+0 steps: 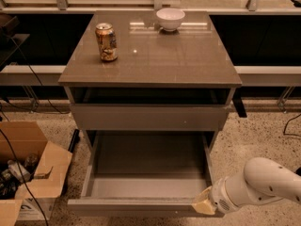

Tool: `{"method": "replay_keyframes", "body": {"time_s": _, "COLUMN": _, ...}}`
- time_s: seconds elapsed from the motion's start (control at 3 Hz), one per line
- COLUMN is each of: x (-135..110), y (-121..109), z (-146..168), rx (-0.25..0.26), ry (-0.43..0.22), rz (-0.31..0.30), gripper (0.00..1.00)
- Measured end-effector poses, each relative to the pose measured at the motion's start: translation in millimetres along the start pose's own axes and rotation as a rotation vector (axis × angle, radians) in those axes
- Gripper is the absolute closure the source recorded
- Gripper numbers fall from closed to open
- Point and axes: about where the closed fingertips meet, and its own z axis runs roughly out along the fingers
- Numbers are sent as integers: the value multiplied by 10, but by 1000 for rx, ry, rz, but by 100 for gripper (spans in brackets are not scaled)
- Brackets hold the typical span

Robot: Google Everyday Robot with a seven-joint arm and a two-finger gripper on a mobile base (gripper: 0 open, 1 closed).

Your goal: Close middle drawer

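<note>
The middle drawer (136, 206) is pulled far out of the grey cabinet (150, 60). Its grey box interior shows nothing inside. Its flat front runs along the bottom of the view. The taller grey front (150, 117) above it is pushed in. My gripper (204, 204) is at the lower right, its pale tip against the right end of the open drawer's front. The white arm reaches in from the right edge. The lowest drawer is hidden under the open one.
A drink can (106, 42) and a white bowl (170, 19) stand on the cabinet top. An open cardboard box (35, 173) with clutter sits on the floor to the left. Cables lie on the speckled floor at left and right.
</note>
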Motion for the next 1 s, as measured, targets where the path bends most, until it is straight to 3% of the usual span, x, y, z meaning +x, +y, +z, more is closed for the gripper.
{"method": "replay_keyframes", "body": {"time_s": 1.0, "x": 321, "y": -276, "z": 698, "rx": 53, "ry": 94, "rz": 39, "gripper": 100}}
